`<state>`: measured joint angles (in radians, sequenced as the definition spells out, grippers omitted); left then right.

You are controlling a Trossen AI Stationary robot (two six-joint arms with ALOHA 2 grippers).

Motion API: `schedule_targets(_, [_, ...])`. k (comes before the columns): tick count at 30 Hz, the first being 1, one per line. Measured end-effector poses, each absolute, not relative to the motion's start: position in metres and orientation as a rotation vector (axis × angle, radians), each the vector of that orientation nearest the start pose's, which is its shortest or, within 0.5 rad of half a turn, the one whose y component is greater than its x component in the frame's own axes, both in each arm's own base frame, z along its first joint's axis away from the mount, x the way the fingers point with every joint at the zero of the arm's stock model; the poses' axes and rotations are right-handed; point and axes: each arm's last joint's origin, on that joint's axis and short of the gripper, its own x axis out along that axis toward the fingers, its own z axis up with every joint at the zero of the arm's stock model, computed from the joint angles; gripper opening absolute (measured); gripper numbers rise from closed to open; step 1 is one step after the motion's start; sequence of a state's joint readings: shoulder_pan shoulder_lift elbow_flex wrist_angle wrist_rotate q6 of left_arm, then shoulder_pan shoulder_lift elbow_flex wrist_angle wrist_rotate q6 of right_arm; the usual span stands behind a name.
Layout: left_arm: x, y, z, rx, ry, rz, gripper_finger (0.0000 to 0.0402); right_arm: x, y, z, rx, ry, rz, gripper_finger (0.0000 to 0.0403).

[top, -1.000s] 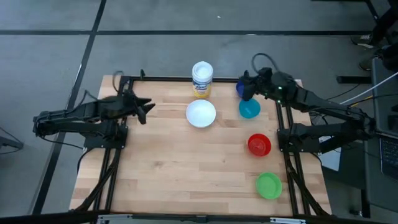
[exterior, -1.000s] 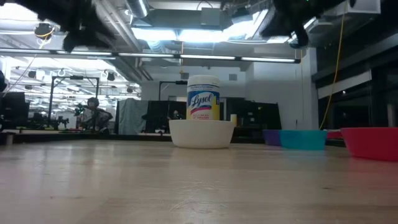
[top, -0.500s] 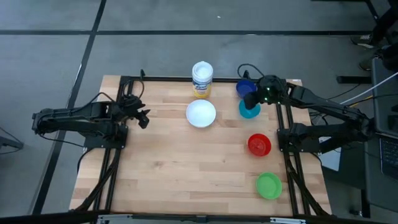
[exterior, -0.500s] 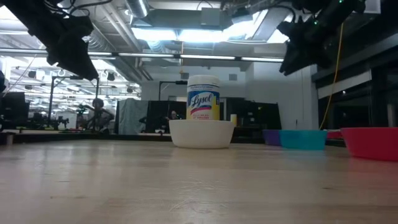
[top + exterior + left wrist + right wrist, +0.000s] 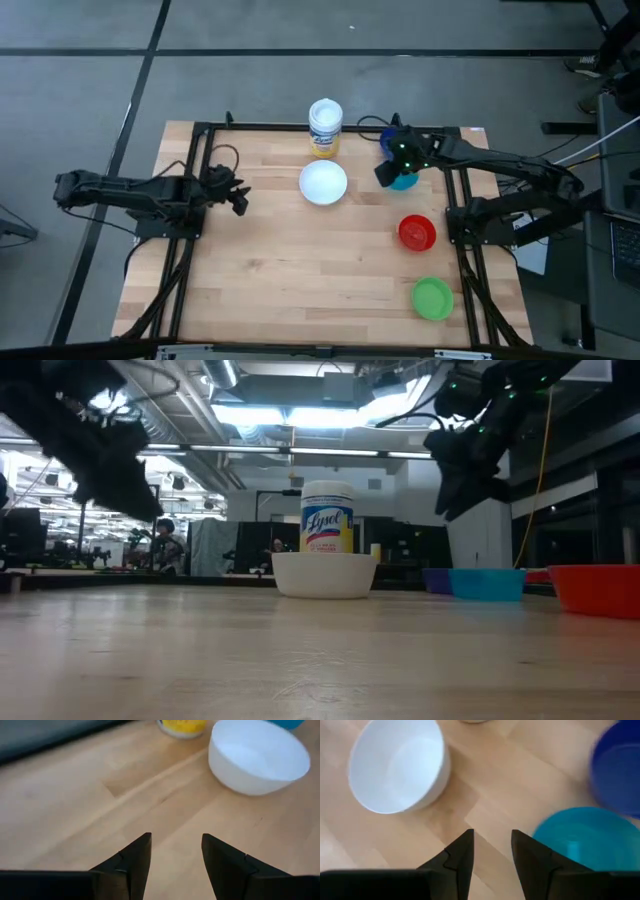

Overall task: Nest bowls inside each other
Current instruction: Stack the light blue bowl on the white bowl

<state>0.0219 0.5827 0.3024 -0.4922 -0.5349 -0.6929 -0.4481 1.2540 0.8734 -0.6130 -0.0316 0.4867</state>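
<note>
Five bowls stand upright on the wooden table. The white bowl is at the middle far side, and the dark blue bowl and the teal bowl are at the far right. The red bowl and the green bowl stand nearer along the right side. My right gripper hangs open above the table between the white bowl and the teal bowl, pointing steeply down. My left gripper is open, left of the white bowl, above bare wood.
A white-lidded cylindrical container with a yellow label stands at the far edge behind the white bowl. Bare tabletop spreads over the middle and near left. Both arms' black frames run along the table's left and right sides.
Both grippers have come down toward the table. My right gripper has moved from above the dark blue bowl toward the near left, to the teal bowl's left edge, and has tipped steeply downward. My left gripper has sunk and drifted a little toward the near edge. The bowls have stayed put.
</note>
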Motion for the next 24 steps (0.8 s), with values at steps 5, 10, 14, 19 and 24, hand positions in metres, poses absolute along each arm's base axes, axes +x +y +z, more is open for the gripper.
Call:
schedule_targets(5, [0.115,0.012,0.141,-0.538,0.497,0.748,0.0171,0.223,-0.105,0.227,0.711,0.912,-0.595,0.0120])
schedule_targets(10, [0.114,0.010,0.134,-0.549,0.460,0.765,0.0171,0.228,-0.107,0.218,0.771,0.942,-0.603,0.0115])
schedule_targets(14, [0.114,0.010,0.134,-0.537,0.453,0.776,0.0171,0.230,-0.109,0.209,0.816,0.979,-0.637,0.0121])
schedule_targets(19, [0.114,0.010,0.134,-0.536,0.453,0.776,0.0171,0.233,-0.113,0.197,0.865,1.024,-0.685,0.0130])
schedule_targets(24, [0.114,0.010,0.134,-0.535,0.454,0.775,0.0171,0.234,-0.116,0.191,0.879,1.045,-0.693,0.0131])
